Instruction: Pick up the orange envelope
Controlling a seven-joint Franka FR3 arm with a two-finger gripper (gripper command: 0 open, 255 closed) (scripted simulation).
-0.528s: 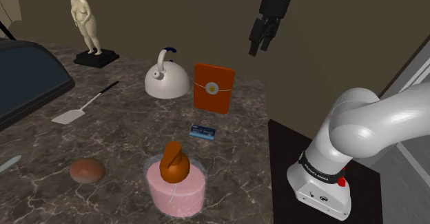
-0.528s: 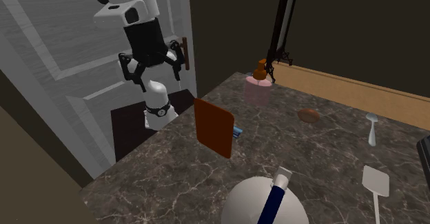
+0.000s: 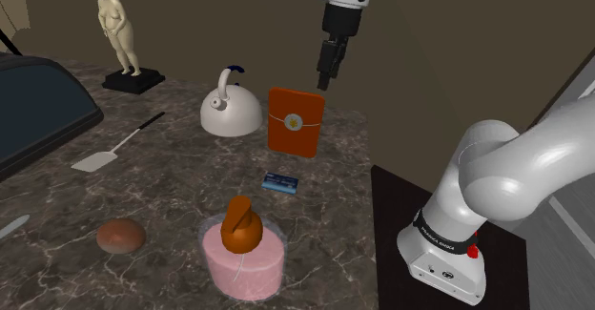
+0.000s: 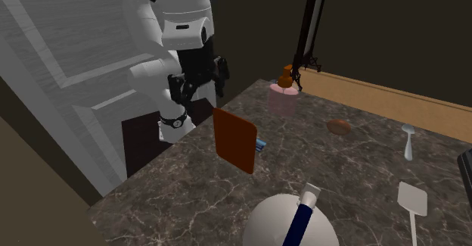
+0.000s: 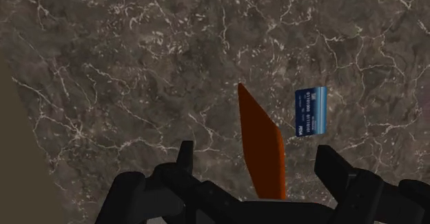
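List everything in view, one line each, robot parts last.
envelope: 1, orange, upright, mid-counter
kettle: 1, white, beside envelope
card: 1, blue, flat before envelope
statue: 1, beige on black base, far end
spatula: 1, pale blade, black handle, lying flat
dark object: 1, blue-black, beyond spatula
utensil: 1, grey, shoulder view's left edge
bun: 1, brown, beside jar
jar: 1, pink, brown lump on top
counter: 1, dark marble
arm: 1, white, shoulder view's right
tool: 1, black, open, above envelope
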